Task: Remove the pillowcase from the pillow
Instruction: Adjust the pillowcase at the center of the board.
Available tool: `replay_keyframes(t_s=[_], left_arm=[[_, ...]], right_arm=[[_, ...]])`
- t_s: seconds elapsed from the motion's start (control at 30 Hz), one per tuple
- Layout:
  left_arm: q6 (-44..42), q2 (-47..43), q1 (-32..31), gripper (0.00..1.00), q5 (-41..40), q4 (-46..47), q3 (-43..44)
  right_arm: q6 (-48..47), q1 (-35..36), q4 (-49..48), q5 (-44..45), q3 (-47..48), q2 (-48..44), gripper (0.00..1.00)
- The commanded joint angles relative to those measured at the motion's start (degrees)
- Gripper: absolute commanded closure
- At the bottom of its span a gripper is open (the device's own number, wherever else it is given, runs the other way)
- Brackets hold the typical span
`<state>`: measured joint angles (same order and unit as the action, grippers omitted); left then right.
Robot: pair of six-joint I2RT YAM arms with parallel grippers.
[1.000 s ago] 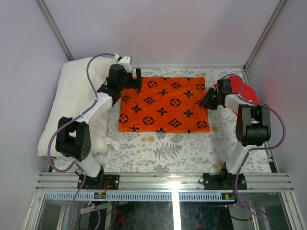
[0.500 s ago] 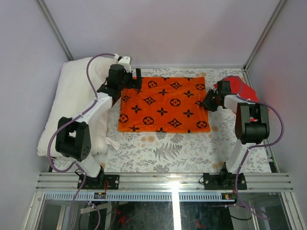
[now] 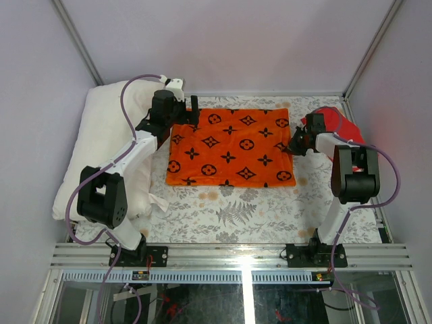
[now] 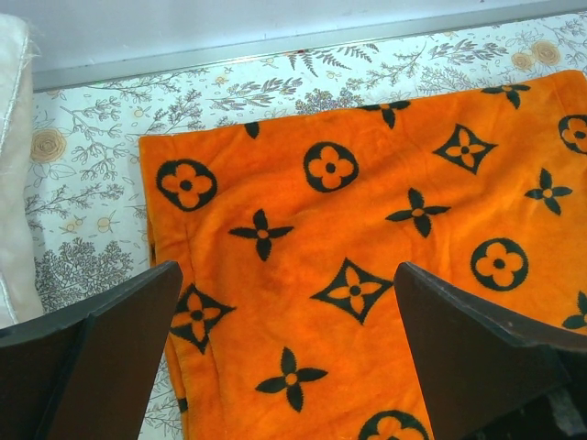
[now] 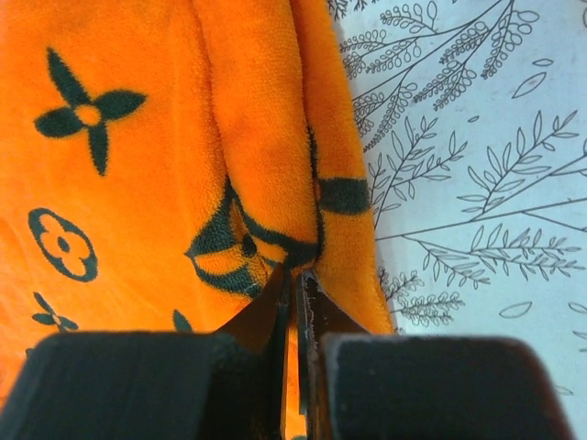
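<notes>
the bright orange plush pillowcase with black motifs lies flat on the floral desk, already off the plump white pillow at the left, while the right jaws pinch its right border, probably to pull it, and the left jaws hang wide above its left corner.

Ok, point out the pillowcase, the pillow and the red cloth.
pillowcase point(image 3: 229, 145), top view, its middle.
pillow point(image 3: 101, 135), top view, bare far part.
red cloth point(image 3: 347, 127), top view, its right side.
</notes>
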<state>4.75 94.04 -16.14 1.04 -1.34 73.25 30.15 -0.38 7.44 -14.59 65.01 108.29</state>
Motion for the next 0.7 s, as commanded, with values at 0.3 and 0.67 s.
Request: replay_keyframes(t_s=[0.3, 0.67], left_arm=[[-1.4, -1.6, -0.1, 0.00, -1.6, 0.5, 0.1], [-1.5, -0.8, -0.1, 0.00, -2.8, -0.2, 0.6]], right_arm=[[-0.1, 0.0, 6.9, 9.3, 3.2, -4.1, 1.00], [0.4, 0.0, 9.0, 14.9, 3.4, -4.1, 0.99]])
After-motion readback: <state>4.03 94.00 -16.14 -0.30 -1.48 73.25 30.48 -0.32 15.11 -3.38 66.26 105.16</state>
